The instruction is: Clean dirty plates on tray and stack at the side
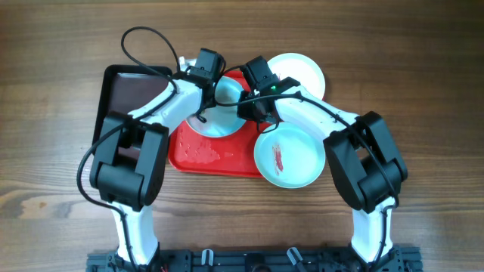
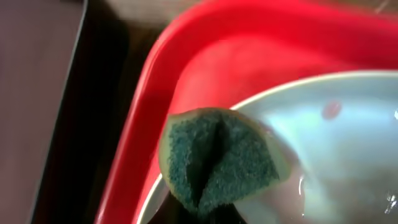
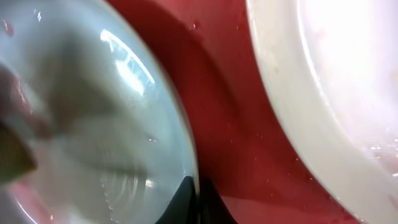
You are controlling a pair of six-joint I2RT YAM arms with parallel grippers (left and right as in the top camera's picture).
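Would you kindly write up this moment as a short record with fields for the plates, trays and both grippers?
central mint plate: on red tray, a small red spot and broader pink smears visible
left gripper: holding green sponge at that plate's rim
right gripper: appears to pinch the opposite rim
smeared mint plate: tray's near right corner, partly past its edge
white plate: tray's far right corner
black tray: left of the red tray

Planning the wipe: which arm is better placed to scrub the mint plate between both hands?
Left: the left hand holds the sponge over the mint plate; the right hand has no sponge, its tips at the plate's rim.
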